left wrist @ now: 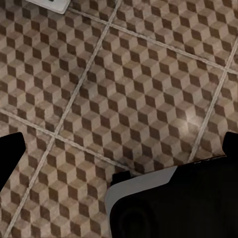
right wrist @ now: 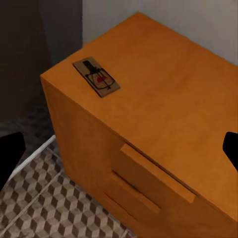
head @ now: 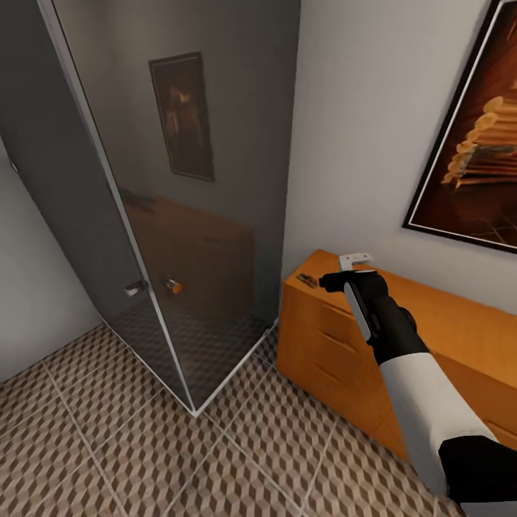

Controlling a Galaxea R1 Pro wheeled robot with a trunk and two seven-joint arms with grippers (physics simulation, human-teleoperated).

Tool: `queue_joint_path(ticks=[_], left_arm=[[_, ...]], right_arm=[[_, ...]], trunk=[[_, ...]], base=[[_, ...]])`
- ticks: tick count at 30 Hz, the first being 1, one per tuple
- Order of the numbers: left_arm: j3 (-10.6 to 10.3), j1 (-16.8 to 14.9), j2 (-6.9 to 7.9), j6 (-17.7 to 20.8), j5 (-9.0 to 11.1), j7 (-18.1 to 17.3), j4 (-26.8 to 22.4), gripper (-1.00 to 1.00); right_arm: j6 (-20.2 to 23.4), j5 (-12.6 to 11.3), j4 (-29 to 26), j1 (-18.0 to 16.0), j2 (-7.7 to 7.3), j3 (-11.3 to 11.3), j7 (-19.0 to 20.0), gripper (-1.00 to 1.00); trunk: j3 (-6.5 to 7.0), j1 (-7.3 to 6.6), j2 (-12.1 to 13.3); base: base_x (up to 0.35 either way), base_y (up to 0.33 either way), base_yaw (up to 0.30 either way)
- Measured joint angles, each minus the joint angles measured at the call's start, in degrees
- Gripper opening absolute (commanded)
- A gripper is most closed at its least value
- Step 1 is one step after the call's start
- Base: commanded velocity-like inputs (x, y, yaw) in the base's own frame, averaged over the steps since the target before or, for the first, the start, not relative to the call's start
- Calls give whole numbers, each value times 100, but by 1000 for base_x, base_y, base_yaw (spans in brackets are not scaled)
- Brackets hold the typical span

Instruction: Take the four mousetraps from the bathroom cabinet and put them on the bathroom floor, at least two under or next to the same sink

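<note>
One mousetrap, a small brown board with dark wire and a red spot, lies flat near the end corner of the orange-brown cabinet. In the head view this mousetrap sits on the left end of the cabinet. My right gripper hovers over the cabinet top just right of it. In the right wrist view the right gripper is open and empty, its fingertips far apart. My left gripper is open and empty above the cube-patterned bathroom floor. The bathroom sink is out of view.
A glass shower enclosure with a metal handle stands left of the cabinet, its corner reaching onto the floor. A dark framed picture hangs above the cabinet. A white object's corner shows in the left wrist view.
</note>
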Motion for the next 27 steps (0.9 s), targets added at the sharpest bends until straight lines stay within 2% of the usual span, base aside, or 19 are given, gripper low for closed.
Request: queue_joint_path(ticks=[8,14,27], left_arm=[[0,0,5,-1,-1,1,1,100],[0,0,1,1,1,-2,0,100],[-6,0,-8,2,0,-4,2,100]], right_arm=[[0,0,21,0,0,-1,1,100],[1,0,34,1,-2,-3,3,100],[-7,8,140,1,-11,-6,1,100]], trunk=[[-46,1,0],[-71,1,0],[-78,3,1]], base=[[305,0,224],[247,-17,115],[51,-19,13]])
